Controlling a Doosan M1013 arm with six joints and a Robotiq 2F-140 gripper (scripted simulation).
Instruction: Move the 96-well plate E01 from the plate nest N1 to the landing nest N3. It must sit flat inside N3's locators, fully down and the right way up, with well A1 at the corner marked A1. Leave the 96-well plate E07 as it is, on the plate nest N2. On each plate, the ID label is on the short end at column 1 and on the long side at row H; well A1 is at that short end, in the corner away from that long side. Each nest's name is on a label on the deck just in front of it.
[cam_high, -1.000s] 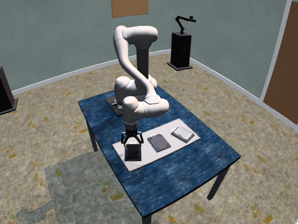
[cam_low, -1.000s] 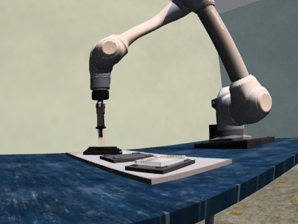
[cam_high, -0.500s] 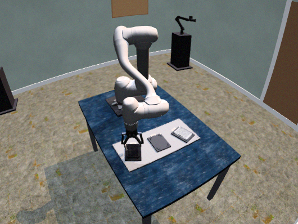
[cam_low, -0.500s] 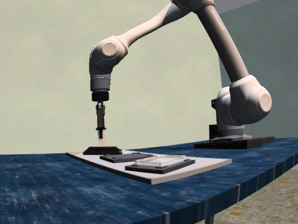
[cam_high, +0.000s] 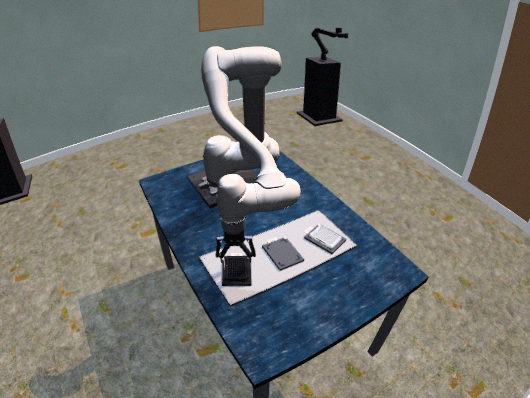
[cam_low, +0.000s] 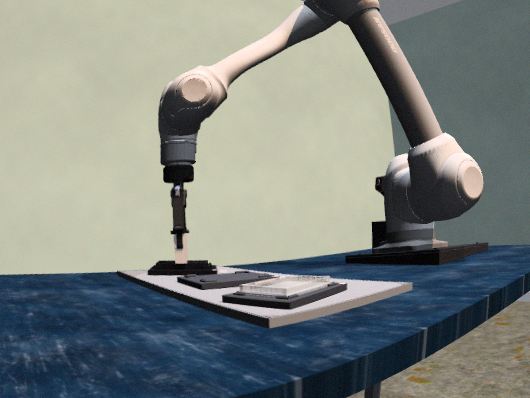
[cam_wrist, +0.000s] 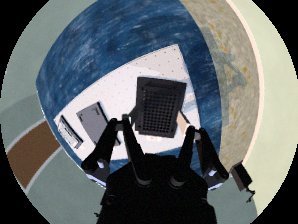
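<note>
Arm poised over the left nest, fingers spread and holding nothing.

On the blue table (cam_high: 320, 320) lies a grey deck (cam_high: 280, 280) with three nests. The gripper (cam_high: 234, 252) hangs above the leftmost, where plate E01 (cam_high: 236, 267) sits seated; the plate lies below and between the parted fingertips, not touching them. Plate E07 (cam_high: 326, 236) rests far right.

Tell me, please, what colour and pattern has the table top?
The table top is dark blue with pale, cloudy streaks; the top view shows it best.
</note>
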